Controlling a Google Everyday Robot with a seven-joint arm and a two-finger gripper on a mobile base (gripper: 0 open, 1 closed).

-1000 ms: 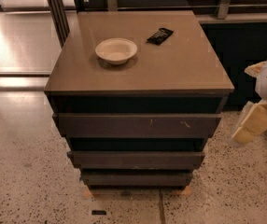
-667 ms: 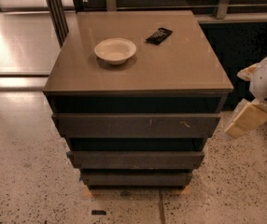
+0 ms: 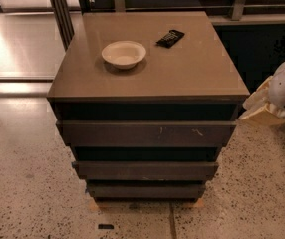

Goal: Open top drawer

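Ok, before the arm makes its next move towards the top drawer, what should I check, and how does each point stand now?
1. Top drawer in full view, front uncovered: ok.
2. Drawer state: looks shut, not yet opened: ok.
3. Gripper at the drawer front: not ok; it hangs beside the cabinet, at the picture's right, apart from the front.
4. Handle to grasp: not ok; none shows, only a dark gap above the front.
5. Bowl and black object back from the top's front edge: ok.
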